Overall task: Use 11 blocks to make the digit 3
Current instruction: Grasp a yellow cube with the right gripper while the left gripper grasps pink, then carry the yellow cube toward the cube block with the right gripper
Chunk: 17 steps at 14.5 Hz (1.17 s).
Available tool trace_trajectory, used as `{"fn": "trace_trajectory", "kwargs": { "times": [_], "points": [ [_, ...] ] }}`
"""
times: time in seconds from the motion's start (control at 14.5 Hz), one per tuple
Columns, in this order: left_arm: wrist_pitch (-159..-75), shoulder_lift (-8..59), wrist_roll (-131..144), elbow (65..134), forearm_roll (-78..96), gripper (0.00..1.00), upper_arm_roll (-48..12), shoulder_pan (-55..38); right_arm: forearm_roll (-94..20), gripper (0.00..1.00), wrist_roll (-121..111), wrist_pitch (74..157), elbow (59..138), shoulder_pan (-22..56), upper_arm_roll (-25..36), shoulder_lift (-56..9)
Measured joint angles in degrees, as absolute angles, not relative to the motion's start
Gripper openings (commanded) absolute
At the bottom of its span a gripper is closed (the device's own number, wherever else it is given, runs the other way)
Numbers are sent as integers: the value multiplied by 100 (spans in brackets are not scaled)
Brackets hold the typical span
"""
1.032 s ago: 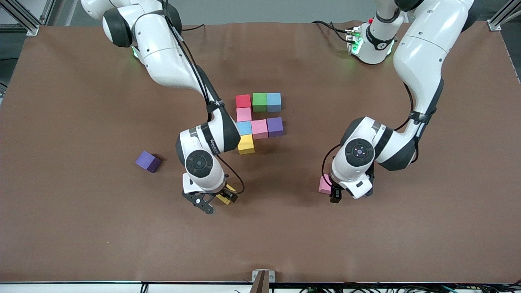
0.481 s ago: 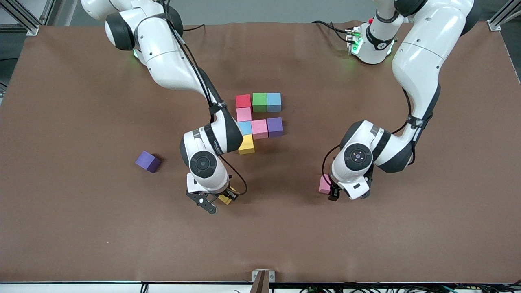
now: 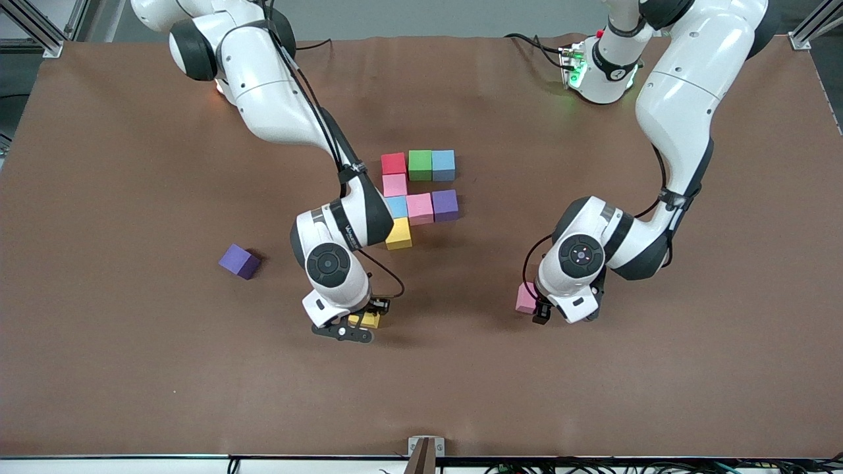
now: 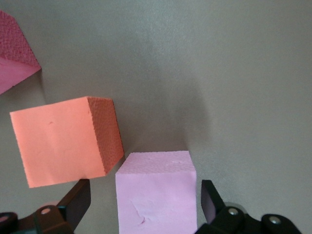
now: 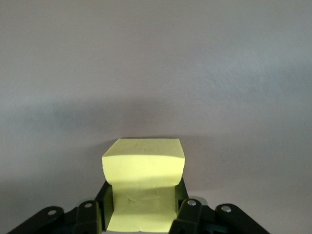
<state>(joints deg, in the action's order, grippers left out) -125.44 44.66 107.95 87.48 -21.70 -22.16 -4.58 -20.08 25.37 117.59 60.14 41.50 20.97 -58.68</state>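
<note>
Eight blocks touch in a partial digit 3 (image 3: 419,197) mid-table: red (image 3: 393,162), green (image 3: 419,164) and blue (image 3: 443,164) in the row nearest the bases, then pink (image 3: 394,185), blue (image 3: 396,207), pink (image 3: 419,209), purple (image 3: 445,205) and yellow (image 3: 398,234). My right gripper (image 3: 361,322) (image 5: 141,200) is shut on a loose yellow block (image 3: 370,320) (image 5: 143,165) at table level, nearer the camera than the figure. My left gripper (image 3: 537,308) (image 4: 145,195) stands open astride a pink block (image 3: 525,297) (image 4: 156,195), with gaps on both sides.
An orange block (image 4: 63,141) lies close beside the pink one, and a corner of a deeper pink block (image 4: 12,53) shows past it; the left arm hides both in the front view. A loose purple block (image 3: 238,261) sits toward the right arm's end.
My right gripper has closed on the yellow block and turned at the wrist. The left gripper has stayed open around the pink block, shifting only slightly.
</note>
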Motion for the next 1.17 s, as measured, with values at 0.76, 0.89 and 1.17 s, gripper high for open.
{"fn": "trace_trajectory", "kwargs": {
  "times": [0.76,0.89,1.17],
  "points": [
    [-12801,4545,10800,8750,-2002,100,-2215,-440,-2008,3,1545,11911,7340,5047,2014,-5013],
    [-12803,4549,10800,8750,-2002,100,-2215,-433,-2008,3,1545,12248,7767,5159,2014,-4800],
    [-12803,4553,10800,8756,-2002,53,-2210,-427,-2008,3,1544,12670,8534,5333,2012,-4355]
  ]
}}
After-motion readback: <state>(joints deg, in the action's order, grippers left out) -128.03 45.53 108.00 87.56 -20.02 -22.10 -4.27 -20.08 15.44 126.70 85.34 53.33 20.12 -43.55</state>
